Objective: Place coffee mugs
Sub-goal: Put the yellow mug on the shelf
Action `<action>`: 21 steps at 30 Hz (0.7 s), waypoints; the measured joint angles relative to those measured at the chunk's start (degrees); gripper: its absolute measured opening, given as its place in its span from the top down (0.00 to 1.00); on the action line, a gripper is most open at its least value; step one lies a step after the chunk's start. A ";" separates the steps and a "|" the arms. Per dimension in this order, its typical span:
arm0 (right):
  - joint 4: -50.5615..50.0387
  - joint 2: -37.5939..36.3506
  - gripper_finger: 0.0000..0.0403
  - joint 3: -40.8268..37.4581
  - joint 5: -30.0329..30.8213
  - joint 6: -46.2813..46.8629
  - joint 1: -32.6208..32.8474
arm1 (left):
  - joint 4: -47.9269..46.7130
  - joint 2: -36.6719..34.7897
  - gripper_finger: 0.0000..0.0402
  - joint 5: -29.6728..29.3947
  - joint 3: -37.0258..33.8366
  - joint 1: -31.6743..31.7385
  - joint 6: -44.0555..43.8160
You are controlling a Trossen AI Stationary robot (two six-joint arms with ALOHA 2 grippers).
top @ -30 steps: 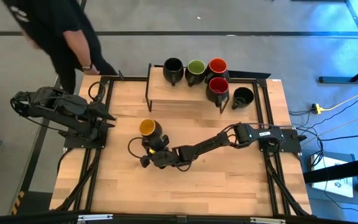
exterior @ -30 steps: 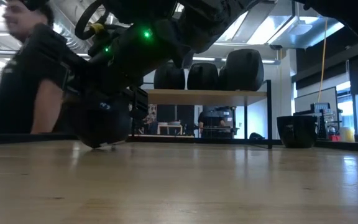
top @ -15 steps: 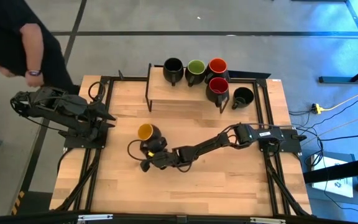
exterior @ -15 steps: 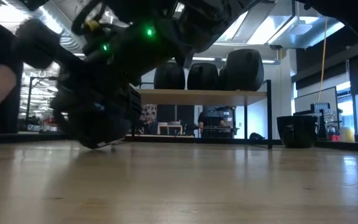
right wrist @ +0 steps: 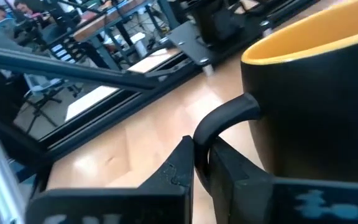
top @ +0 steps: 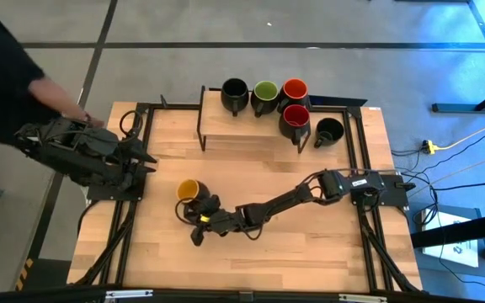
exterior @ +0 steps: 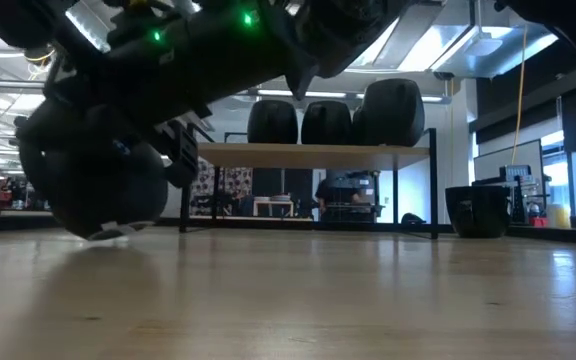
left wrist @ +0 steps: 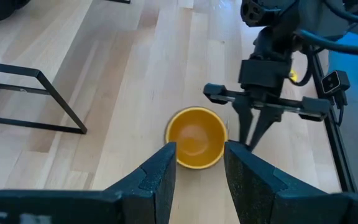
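The yellow-lined mug (top: 189, 191) hangs left of centre just above the bench (top: 310, 244), its handle pinched between the jaws of the right gripper (top: 199, 220), whose arm reaches in from the right side. In the low view the mug tilts slightly. The other five mugs (top: 281, 108) cluster at the far edge: four on a raised shelf (top: 226, 126), one beside it. The left gripper (top: 146, 160) waits at the left edge, jaws apart. A person's arm (top: 57, 93) reaches near it.
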 joint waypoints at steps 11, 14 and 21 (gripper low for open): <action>-1.16 -0.08 0.90 0.04 0.35 2.61 0.05 | 0.00 0.00 0.68 0.00 0.00 0.00 -0.18; -1.70 -0.13 0.86 0.04 1.28 2.61 0.08 | 0.00 0.00 0.68 0.02 0.00 -0.01 -1.18; -6.05 -0.32 0.72 0.09 1.72 2.28 0.15 | 0.02 0.00 0.68 0.48 0.01 0.00 -1.26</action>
